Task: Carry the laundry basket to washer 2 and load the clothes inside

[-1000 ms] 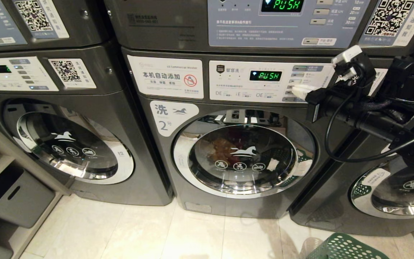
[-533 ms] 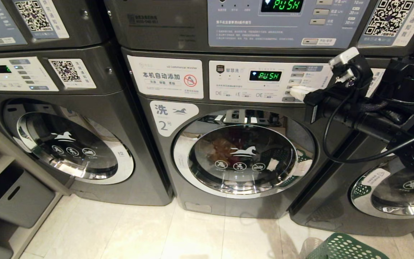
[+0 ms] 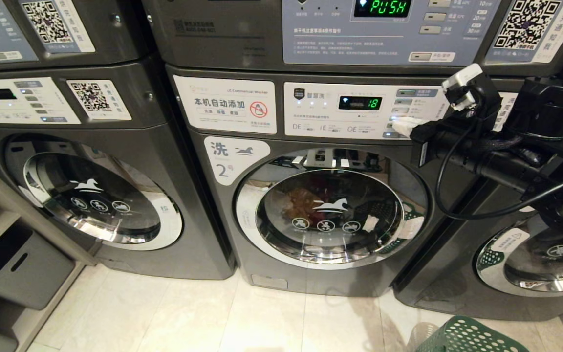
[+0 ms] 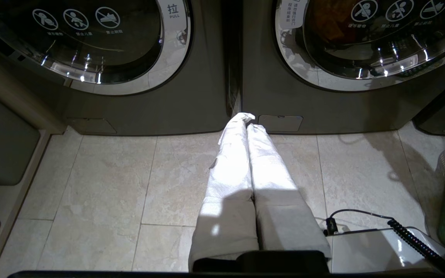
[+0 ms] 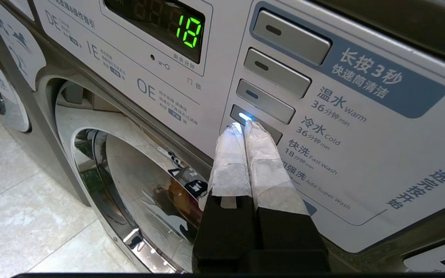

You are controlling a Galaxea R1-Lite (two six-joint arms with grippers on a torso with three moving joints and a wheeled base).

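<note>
Washer 2 (image 3: 203,205) stands straight ahead, dark grey, its round chrome-rimmed door (image 3: 330,210) shut. Through the glass the clothes (image 3: 303,200) show as a yellow-orange and red heap; they also show in the left wrist view (image 4: 332,23). My right gripper (image 3: 401,126) is shut with nothing held, its white-wrapped tips (image 5: 242,125) pressed on the lit fast-wash button (image 5: 255,123) of the control panel. The display (image 5: 188,31) reads 18. The green laundry basket (image 3: 467,337) sits on the floor at the lower right. My left gripper (image 4: 245,119) hangs shut and empty, low over the tiles.
A like washer (image 3: 96,195) stands to the left and another (image 3: 530,264) to the right, dryers stacked above. Grey shelf bins (image 3: 17,269) line the left wall. Pale tiled floor (image 3: 188,318) lies in front. A coiled cable (image 4: 408,231) runs over my base.
The washer's display has switched from PUSH to 18. My right gripper has edged slightly to the left onto the button. The rest has stayed put.
</note>
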